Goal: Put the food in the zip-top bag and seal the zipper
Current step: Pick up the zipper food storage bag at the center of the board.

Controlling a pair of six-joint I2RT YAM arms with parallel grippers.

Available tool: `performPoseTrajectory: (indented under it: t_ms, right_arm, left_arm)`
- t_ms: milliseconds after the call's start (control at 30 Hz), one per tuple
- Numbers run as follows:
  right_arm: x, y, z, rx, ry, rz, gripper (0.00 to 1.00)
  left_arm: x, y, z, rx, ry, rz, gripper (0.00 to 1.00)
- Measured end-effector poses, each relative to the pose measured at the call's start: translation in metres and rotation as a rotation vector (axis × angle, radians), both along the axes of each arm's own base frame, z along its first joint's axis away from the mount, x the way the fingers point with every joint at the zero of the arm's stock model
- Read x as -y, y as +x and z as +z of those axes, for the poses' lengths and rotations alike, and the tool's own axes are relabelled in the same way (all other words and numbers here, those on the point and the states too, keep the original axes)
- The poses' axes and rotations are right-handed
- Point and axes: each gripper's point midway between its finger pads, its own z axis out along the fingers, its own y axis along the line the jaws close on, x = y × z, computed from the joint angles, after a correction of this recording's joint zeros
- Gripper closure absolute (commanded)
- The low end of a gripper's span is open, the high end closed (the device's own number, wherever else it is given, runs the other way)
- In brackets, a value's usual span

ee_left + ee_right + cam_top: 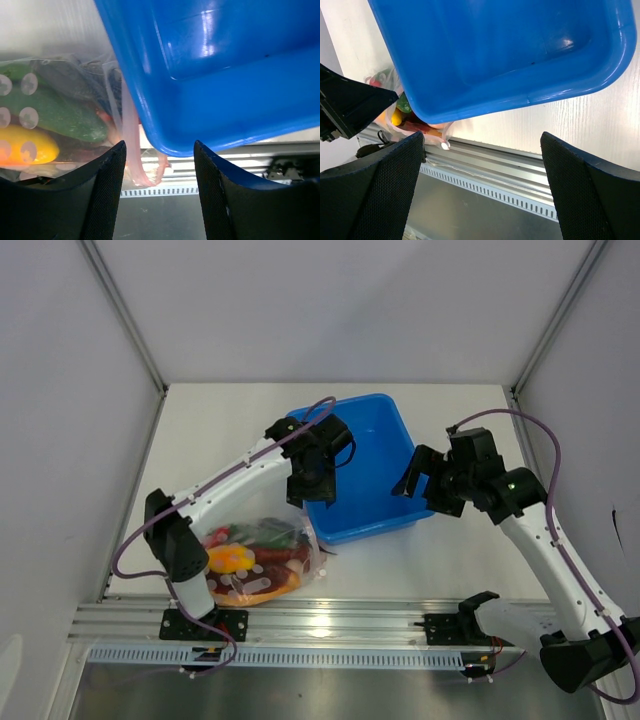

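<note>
From above, the food point(238, 558) looks all packed in the zip-top bag point(305, 545), which lies on the surface point(220, 430) by the left arm's base. The left tool point(312, 490) and right tool point(418, 485) hang open and empty at the bare blue tub point(365, 435). Only the left wrist view shows the zipper point(131, 135) bowing loose, so sealing seems left to do. The right wrist view adds the white slider point(443, 145) by the tub's corner.

Blue tub point(375, 455), clear bag point(255, 560), pink-red zipper point(131, 131), black fingers point(107, 200)

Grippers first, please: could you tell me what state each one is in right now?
Left gripper: open, holding nothing.
Right gripper: open wide, holding nothing.
</note>
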Motion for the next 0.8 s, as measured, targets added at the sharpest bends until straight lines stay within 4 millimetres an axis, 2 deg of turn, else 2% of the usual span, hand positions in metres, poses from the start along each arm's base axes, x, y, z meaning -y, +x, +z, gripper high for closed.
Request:
performPoseTrajectory:
  t_ms: [167,367,567,667,733,800]
  right_arm:
    - [0.005,0.001,-0.006,-0.008,-0.011,-0.006,0.01]
    - [0.007,0.001,-0.009,-0.018,-0.006,-0.002,0.01]
    - [0.009,0.002,-0.011,-0.022,-0.006,-0.002,0.01]
    - [0.01,0.001,-0.015,-0.032,-0.009,0.0,0.01]
    - [0.009,0.001,-0.016,-0.034,-0.007,0.002,0.0]
    - [0.009,0.001,-0.016,-0.034,-0.005,0.001,0.01]
  left_arm:
    - [-0.015,-0.009,-0.016,-0.014,0.077,-0.004,0.42]
    - [-0.021,-0.029,-0.033,-0.047,0.135,-0.03,0.45]
    - [-0.027,-0.041,-0.037,-0.054,0.154,-0.041,0.5]
    - [-0.028,-0.046,-0.035,-0.04,0.154,-0.05,0.62]
    - [-0.029,-0.048,-0.036,-0.038,0.16,-0.055,0.75]
    - [-0.032,-0.05,-0.04,-0.04,0.176,-0.054,0.8]
